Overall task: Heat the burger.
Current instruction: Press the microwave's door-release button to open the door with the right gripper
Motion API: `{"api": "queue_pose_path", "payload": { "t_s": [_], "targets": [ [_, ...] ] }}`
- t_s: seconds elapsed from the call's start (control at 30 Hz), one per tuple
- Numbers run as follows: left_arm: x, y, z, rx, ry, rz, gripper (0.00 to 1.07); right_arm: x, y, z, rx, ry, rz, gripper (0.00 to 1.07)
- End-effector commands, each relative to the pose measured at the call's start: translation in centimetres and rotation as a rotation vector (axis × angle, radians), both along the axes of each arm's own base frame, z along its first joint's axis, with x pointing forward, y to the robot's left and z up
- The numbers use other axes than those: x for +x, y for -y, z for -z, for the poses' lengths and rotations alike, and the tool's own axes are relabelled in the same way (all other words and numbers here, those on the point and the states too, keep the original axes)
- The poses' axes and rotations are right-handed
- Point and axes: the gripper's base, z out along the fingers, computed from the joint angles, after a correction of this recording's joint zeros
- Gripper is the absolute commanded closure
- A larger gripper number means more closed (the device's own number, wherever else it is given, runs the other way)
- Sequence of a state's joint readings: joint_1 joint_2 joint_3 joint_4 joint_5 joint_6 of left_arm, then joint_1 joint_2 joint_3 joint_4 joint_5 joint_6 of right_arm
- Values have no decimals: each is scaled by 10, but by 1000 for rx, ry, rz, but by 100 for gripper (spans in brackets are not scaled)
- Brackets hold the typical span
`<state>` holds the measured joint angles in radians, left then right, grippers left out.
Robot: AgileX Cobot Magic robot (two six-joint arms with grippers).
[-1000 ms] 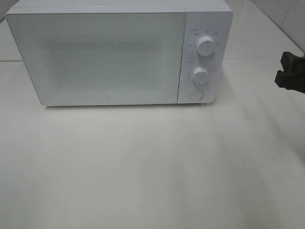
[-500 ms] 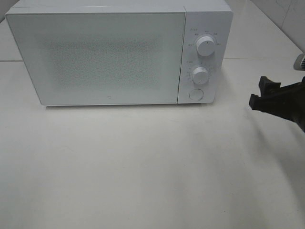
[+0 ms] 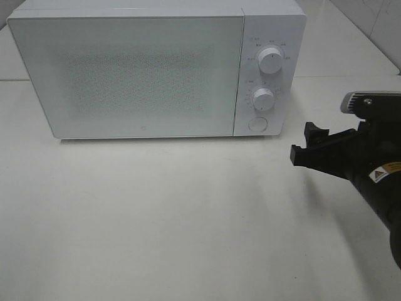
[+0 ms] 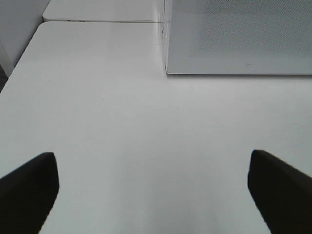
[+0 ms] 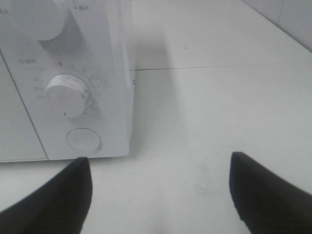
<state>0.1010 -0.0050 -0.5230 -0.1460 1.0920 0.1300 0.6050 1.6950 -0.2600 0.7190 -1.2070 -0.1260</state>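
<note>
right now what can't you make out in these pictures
- Burger: in no view; the microwave's speckled door hides the inside.
- Markings round the upper dial: too small in the exterior high view, blurred in the right wrist view.
- Left gripper: outside the exterior high view; its wrist view shows only its fingers, cut off by the frame's edge.

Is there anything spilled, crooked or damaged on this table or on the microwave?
Nothing stands out. The microwave stands straight with its door shut, and the table shows no spill. The burger is in no view.
</note>
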Motion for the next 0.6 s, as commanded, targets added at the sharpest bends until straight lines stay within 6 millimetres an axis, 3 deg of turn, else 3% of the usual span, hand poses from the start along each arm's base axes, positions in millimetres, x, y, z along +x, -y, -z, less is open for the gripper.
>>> {"api": "queue_pose_path", "payload": {
  "t_s": [0.03, 0.3, 0.6],
  "targets": [
    [-2, 0, -1, -1, 30, 0, 9, 8, -16, -7, -21, 109, -31, 32],
    [-2, 0, -1, -1, 30, 0, 9, 12, -39, -5, 9, 114, -34, 32],
    [-2, 0, -1, -1, 30, 0, 9, 15, -46, -2, 26, 81, -33, 33]
  ]
}}
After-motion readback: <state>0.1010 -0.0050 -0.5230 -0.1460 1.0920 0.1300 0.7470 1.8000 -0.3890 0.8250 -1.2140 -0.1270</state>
